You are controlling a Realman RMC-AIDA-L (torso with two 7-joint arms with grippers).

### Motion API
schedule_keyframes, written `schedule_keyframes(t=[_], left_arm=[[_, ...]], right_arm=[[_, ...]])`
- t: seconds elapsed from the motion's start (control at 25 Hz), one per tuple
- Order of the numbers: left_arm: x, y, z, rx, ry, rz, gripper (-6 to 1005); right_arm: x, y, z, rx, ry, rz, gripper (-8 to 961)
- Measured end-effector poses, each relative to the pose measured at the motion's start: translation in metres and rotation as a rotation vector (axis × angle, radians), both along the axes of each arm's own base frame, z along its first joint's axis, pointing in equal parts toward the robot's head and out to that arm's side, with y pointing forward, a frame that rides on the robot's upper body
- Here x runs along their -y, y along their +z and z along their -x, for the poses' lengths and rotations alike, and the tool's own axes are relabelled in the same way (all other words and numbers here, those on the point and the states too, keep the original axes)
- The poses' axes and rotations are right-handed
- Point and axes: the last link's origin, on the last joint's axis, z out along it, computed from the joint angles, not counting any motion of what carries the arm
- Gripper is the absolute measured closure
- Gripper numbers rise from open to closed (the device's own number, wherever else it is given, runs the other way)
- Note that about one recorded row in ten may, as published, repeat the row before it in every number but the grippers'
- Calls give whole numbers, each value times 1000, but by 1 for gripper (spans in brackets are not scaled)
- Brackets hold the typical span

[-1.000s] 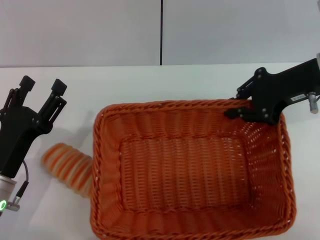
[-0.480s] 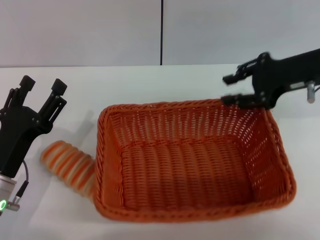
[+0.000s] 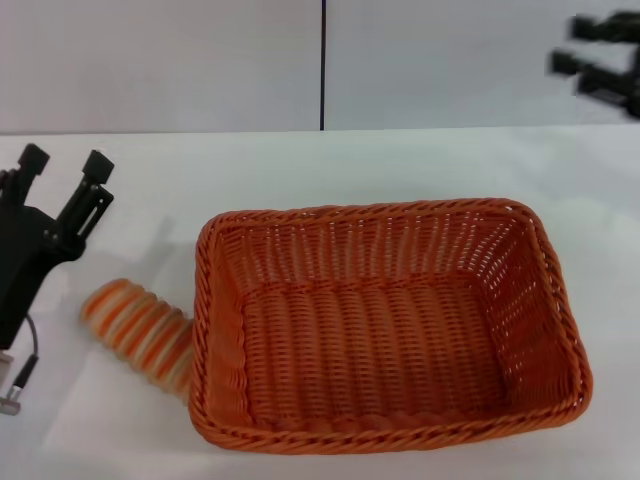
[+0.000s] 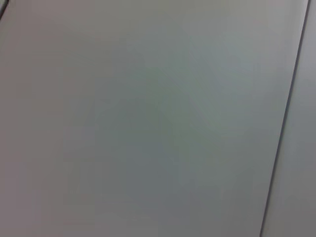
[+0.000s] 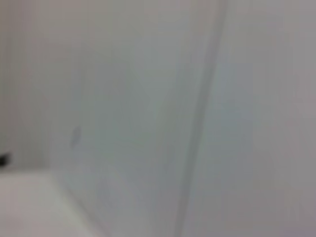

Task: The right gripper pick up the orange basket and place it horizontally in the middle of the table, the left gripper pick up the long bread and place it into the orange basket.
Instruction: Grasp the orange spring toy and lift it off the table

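Long bread sits lower-right of the spread-open left pincer, angled beside the orange basket; right pincer's fingers, can't tell.

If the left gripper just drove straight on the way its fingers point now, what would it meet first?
Probably nothing close: the left gripper, open, points up and away over bare table, past the long bread and orange basket. Depth is unclear.

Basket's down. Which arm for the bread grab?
Left. The left gripper hovers open just behind the long bread, on the orange basket's left side. The right gripper is raised far off at the right.
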Motion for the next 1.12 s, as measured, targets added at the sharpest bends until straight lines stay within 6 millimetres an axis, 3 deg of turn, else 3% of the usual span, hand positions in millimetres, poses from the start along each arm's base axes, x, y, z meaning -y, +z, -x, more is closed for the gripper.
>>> schedule_keyframes(t=[0.04, 0.12, 0.2, 0.24, 0.28, 0.32, 0.36, 0.52, 0.68, 0.8, 0.84, 0.92, 0.96, 1.12], left_arm=[[-1, 4, 2, 5, -9, 2, 138], [-2, 9, 4, 18, -16, 12, 138], [-3, 17, 8, 43, -20, 26, 138], [-4, 27, 13, 56, -29, 32, 138], [-4, 27, 13, 56, -29, 32, 138], [-5, 33, 15, 56, -35, 31, 138], [-5, 38, 16, 58, -42, 31, 138], [-7, 57, 22, 41, -61, 41, 138], [-10, 73, 27, -1, -76, 93, 138], [-10, 73, 27, -1, -76, 93, 138], [-11, 92, 33, -28, -79, 163, 137], [-11, 92, 33, -28, -79, 163, 137], [-11, 117, 39, -36, -75, 265, 137], [-10, 124, 39, -63, -84, 317, 137]], right_arm=[[8, 12, -14, -88, -42, -86, 512], [12, 17, -20, -131, -58, -126, 512], [24, 25, -38, -232, -108, -214, 512], [37, 29, -56, -319, -154, -300, 512], [37, 29, -56, -319, -154, -300, 512], [53, 29, -75, -394, -205, -386, 512], [53, 29, -75, -394, -205, -386, 512], [89, 25, -114, -555, -359, -571, 512], [105, 22, -127, -610, -425, -634, 512], [114, 18, -133, -612, -455, -640, 512], [119, 14, -136, -620, -474, -641, 512], [121, 13, -137, -624, -481, -641, 512], [122, 11, -138, -628, -488, -640, 512], [124, 6, -141, -631, -521, -642, 512]])
